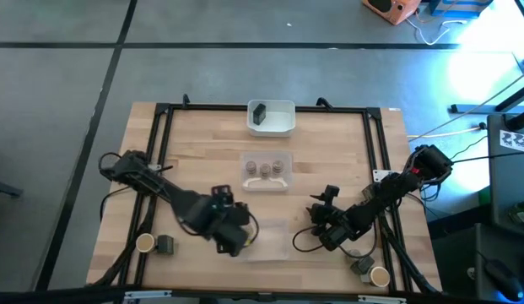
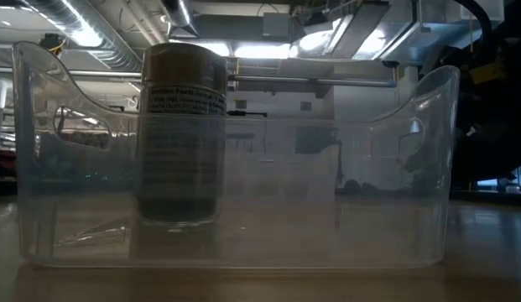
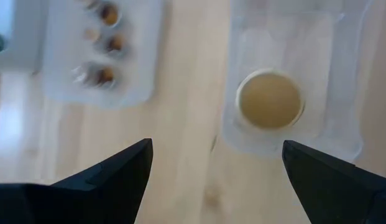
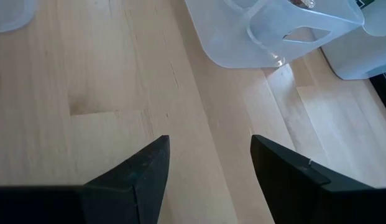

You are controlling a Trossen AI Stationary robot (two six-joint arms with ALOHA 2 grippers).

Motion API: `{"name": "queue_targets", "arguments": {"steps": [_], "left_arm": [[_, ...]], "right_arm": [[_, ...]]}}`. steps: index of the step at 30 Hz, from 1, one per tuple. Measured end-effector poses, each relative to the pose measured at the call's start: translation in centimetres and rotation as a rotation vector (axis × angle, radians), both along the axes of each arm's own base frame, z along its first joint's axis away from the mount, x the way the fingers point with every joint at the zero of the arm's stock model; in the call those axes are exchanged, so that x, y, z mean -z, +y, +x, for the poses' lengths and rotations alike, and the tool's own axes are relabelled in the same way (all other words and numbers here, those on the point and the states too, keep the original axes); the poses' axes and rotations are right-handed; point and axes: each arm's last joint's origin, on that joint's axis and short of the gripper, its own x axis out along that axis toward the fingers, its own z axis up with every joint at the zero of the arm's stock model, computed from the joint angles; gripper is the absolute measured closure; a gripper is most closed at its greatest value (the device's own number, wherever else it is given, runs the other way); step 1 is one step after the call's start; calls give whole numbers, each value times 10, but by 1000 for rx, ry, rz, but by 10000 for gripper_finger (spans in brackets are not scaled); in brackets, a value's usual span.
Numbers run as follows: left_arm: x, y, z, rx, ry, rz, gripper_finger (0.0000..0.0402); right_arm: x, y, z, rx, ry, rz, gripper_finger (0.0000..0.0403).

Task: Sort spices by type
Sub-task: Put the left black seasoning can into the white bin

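Observation:
A tan-topped spice jar (image 3: pixel 269 99) stands upright on its base inside the near clear tray (image 2: pixel 411 168), toward that tray's left end (image 2: pixel 180 134). My left gripper (image 3: pixel 216 144) hangs open above this tray (image 1: pixel 274 241), clear of the jar and holding nothing. Three grey-brown jars (image 1: pixel 266 167) sit in the middle clear tray (image 3: pixel 62 74). A dark block (image 1: pixel 258 114) lies in the white tray (image 1: pixel 283 125) at the far edge. My right gripper (image 4: pixel 210 140) is open over bare wood right of the near tray (image 1: pixel 316 221).
At the near left corner a tan-topped jar (image 1: pixel 145 243) and a dark block (image 1: pixel 164 245) stand on the table. At the near right corner are another tan-topped jar (image 1: pixel 378 276) and a grey block (image 1: pixel 361 267). A black frame (image 1: pixel 160 127) borders the table.

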Motion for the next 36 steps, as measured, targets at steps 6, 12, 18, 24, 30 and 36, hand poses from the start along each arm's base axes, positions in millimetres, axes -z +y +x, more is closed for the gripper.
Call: {"name": "queue_targets", "arguments": {"steps": [6,12,18,24,30,36], "left_arm": [[-12,-11,-33,-99,-2,34,62],[-15,-26,-62,-201,-73,-32,62],[0,-43,-92,-385,-109,-95,62],[18,-62,-112,-612,-103,-215,62],[30,-85,-118,-648,-156,-372,62],[41,-95,-116,-785,-183,-486,62]], "right_arm": [[0,0,0,0,-5,4,178],[0,0,1,0,-7,5,178],[0,1,1,0,-12,9,178],[-1,1,2,0,-18,13,178],[-1,3,4,1,-43,32,178],[-2,3,4,1,-51,38,178]]}}
